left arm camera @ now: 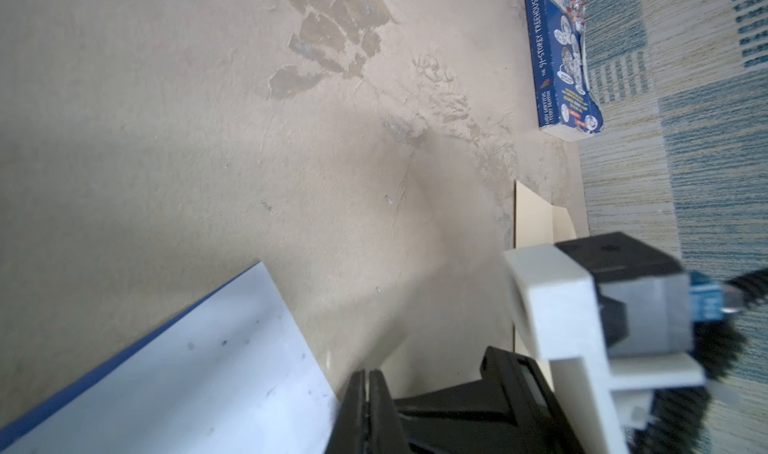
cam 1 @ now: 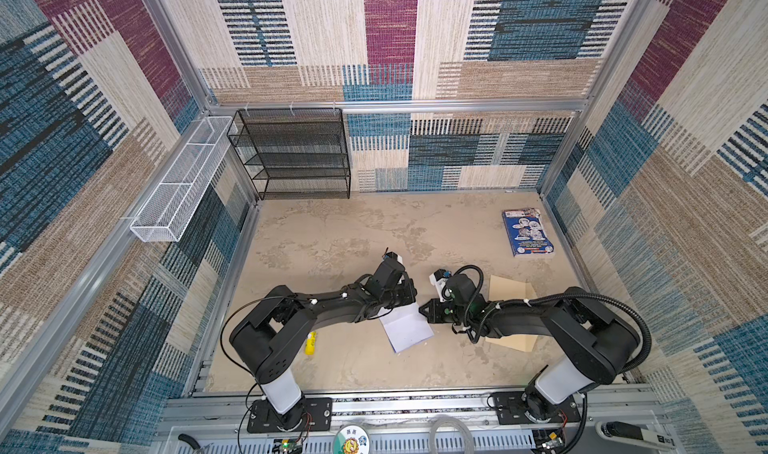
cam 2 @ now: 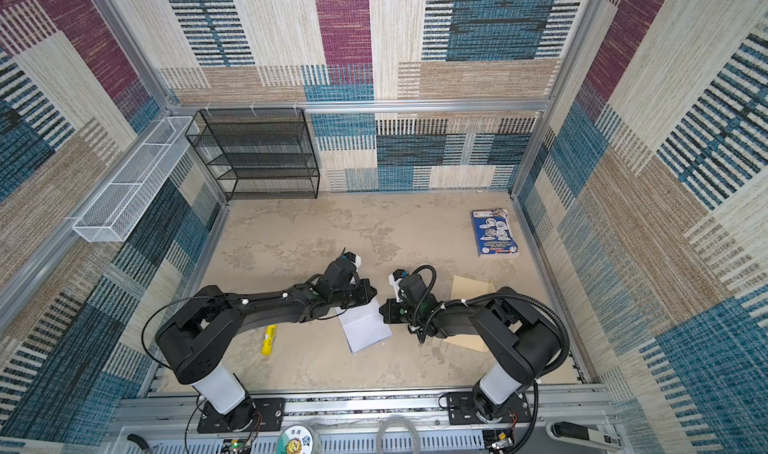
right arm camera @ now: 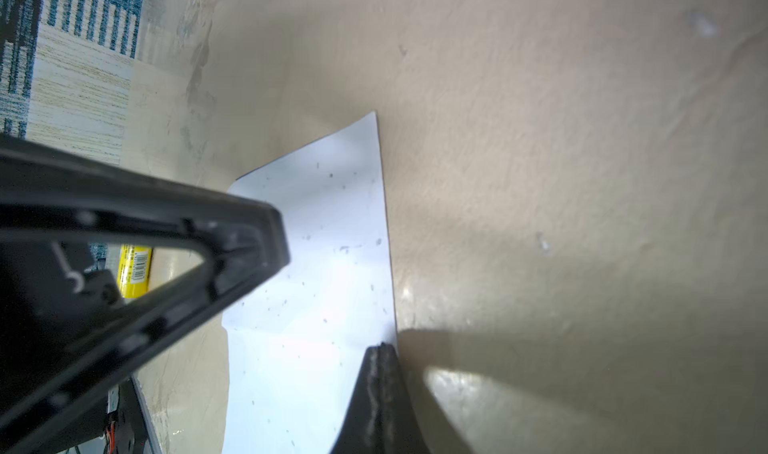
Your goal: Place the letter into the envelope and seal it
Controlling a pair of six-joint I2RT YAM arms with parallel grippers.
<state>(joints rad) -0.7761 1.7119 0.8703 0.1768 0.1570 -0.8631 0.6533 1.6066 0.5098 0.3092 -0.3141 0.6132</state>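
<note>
1. Nearest the arm bases, a yellow tube (cam 1: 310, 343) lies on the desk (cam 1: 332, 231) just beside the left arm (cam 1: 324, 306). The top views give only its colour. The right wrist view shows a barcode label on it.
2. The letter (cam 1: 407, 329) lies white side up at mid-desk, between the two arms. It looks plain in both top views. In the left wrist view the letter (left arm camera: 199, 364) has a dark blue strip along one edge, and the right wrist view adds grey specks and a crease across it.
3. The left jaws sit over the letter's far corner. Their tips are unclear from above, but the left wrist view shows them pressed together just beside the paper's edge. I cannot tell whether any paper is pinched.
4. The right jaws point toward the left ones, near them. The right wrist view shows them together with the tip at the letter's edge. Again, I cannot tell whether they grip it.
5. The envelope (cam 1: 507, 287) lies flat under the right arm (cam 1: 540, 319), with tan parts showing on either side of it. The left wrist view shows its far end with a fold line, and the right wrist view misses it.
6. A blue book (cam 1: 527, 232) lies by the right wall, well apart from the envelope. Its round cover pictures show from above, and its spine title can be read only in the left wrist view.
7. Farthest, in the top views only, are a black mesh shelf (cam 1: 295, 152) against the back wall and a white mesh basket (cam 1: 178, 185) on the left wall.
</note>
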